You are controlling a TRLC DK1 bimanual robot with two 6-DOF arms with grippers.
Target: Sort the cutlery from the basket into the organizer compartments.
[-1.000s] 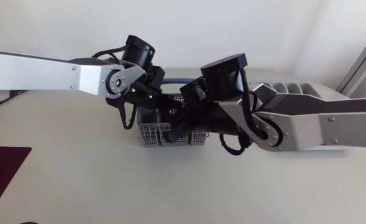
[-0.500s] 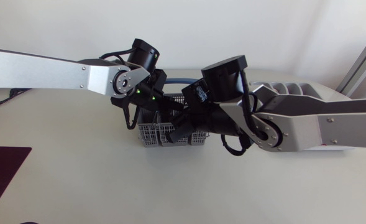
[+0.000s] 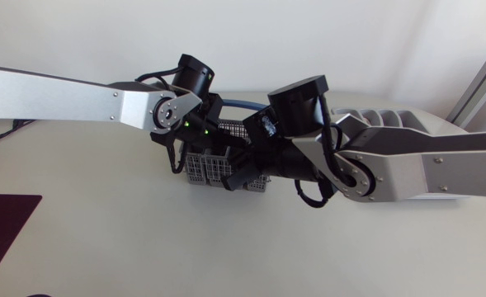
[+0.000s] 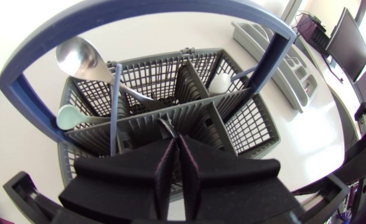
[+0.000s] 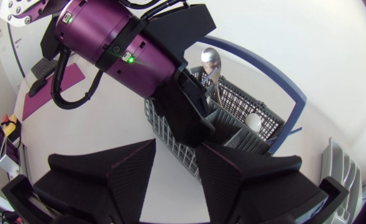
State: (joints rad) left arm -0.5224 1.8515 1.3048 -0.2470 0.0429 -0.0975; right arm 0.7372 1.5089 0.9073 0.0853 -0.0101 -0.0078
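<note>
Head view: the grey mesh basket sits near the middle of the bench, and both arms meet over it. The left arm enters from the left edge. Its left hand is lowered into the basket under the arched blue handle. Left wrist view: the left hand has its fingers drawn together. They are closed on a thin metal piece of cutlery in front of the middle partition of the basket. Cutlery stands in the compartments ahead of this hand. There is a metal spoon, bowl up, a pale spoon and a thin blue stem beside them. A white spoon stands in the neighbouring compartment. The right arm enters from the right edge. Its right hand is at the basket's near side. Right wrist view: the right hand has its fingers spread well apart and holds nothing. The basket and the left arm's wrist lie just ahead of it. The grey organizer lies at the far right of the bench, well apart from the basket and partly covered by the right arm. Its compartments cannot be inspected from these views. Whether the basket rests flat on the bench cannot be told.
</note>
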